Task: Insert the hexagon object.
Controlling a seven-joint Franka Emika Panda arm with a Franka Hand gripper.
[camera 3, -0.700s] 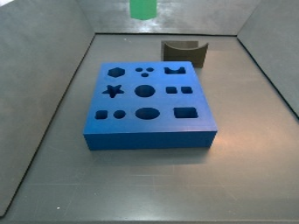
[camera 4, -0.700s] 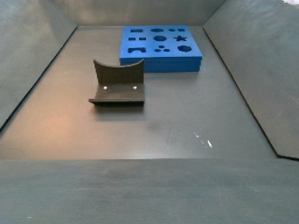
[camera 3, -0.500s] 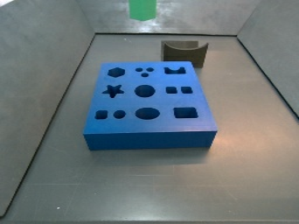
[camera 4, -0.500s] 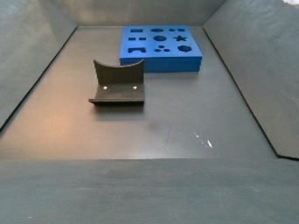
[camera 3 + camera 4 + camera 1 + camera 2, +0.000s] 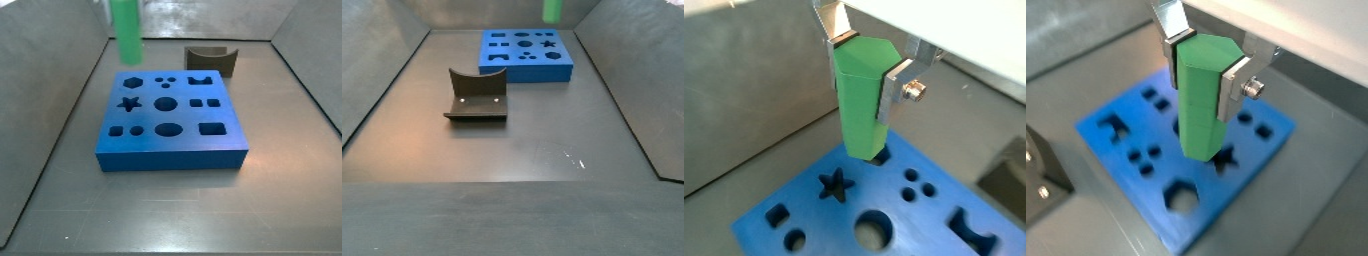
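The gripper (image 5: 869, 58) was clenched on the upper part of the hexagon object (image 5: 861, 100), which hung upright below it, above the blue block (image 5: 885, 205) and not yet in any hole. To seat it well, in my judgement, the peg's lower end should be centred over the hexagonal hole (image 5: 132, 81), its flats turned to match, then lowered straight. Both wrist views showed the silver fingers (image 5: 1236, 84) on the peg but one partly hid that hole behind it; a side view showed the hole and the dark arch block (image 5: 211, 60) beyond, not the grip.
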